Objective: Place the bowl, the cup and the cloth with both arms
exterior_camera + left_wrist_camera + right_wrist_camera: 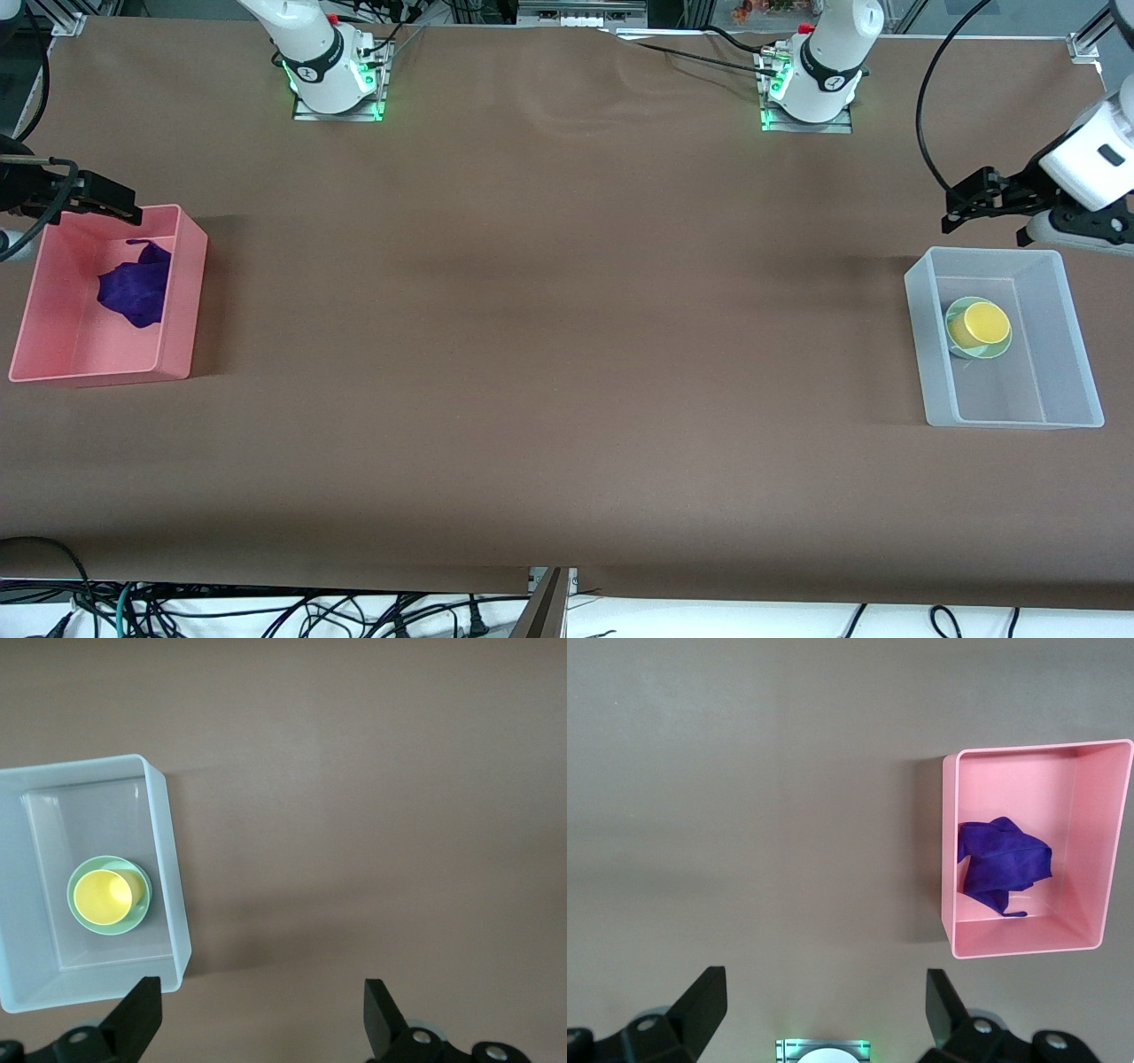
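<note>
The mint-green bowl point(985, 353) sits in the clear plastic bin point(1010, 412) at the left arm's end of the table, and the yellow cup point(979, 322) sits inside the bowl. In the left wrist view the cup point(102, 896) is in the bowl point(113, 928). The purple cloth point(135, 288) lies crumpled in the pink bin point(177, 301) at the right arm's end, and it also shows in the right wrist view point(1001, 859). My left gripper point(950, 208) is open and empty, up over the table beside the clear bin. My right gripper point(124, 206) is open and empty, over the pink bin's edge.
The brown table cover runs between the two bins. The arm bases point(332, 75) point(811, 84) stand along the table edge farthest from the front camera. Cables hang below the edge nearest that camera. The clear bin's wall point(168, 859) and the pink bin's wall point(948, 850) show from above.
</note>
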`<action>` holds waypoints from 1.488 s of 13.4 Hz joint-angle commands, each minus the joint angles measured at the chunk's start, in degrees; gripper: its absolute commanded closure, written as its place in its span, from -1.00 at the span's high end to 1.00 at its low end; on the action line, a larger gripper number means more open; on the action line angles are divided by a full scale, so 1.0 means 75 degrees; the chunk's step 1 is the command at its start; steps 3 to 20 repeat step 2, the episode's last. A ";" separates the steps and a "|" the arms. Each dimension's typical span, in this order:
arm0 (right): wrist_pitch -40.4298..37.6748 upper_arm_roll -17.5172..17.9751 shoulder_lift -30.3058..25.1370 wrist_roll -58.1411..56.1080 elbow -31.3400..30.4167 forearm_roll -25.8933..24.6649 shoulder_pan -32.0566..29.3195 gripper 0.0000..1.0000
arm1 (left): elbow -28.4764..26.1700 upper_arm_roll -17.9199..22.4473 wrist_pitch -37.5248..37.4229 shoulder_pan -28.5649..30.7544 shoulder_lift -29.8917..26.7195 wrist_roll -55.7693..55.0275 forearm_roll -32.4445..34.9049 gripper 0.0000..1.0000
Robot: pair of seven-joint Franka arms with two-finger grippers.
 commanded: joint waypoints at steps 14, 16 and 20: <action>-0.0098 0.0025 0.0033 0.0097 0.0147 0.0020 -0.0041 0.98 | -0.0189 0.0058 0.0041 -0.0207 -0.0261 -0.0260 0.0414 1.00; -0.0098 0.0025 0.0033 0.0097 0.0147 0.0020 -0.0041 0.98 | -0.0189 0.0058 0.0041 -0.0207 -0.0261 -0.0260 0.0414 1.00; -0.0098 0.0025 0.0033 0.0097 0.0147 0.0020 -0.0041 0.98 | -0.0189 0.0058 0.0041 -0.0207 -0.0261 -0.0260 0.0414 1.00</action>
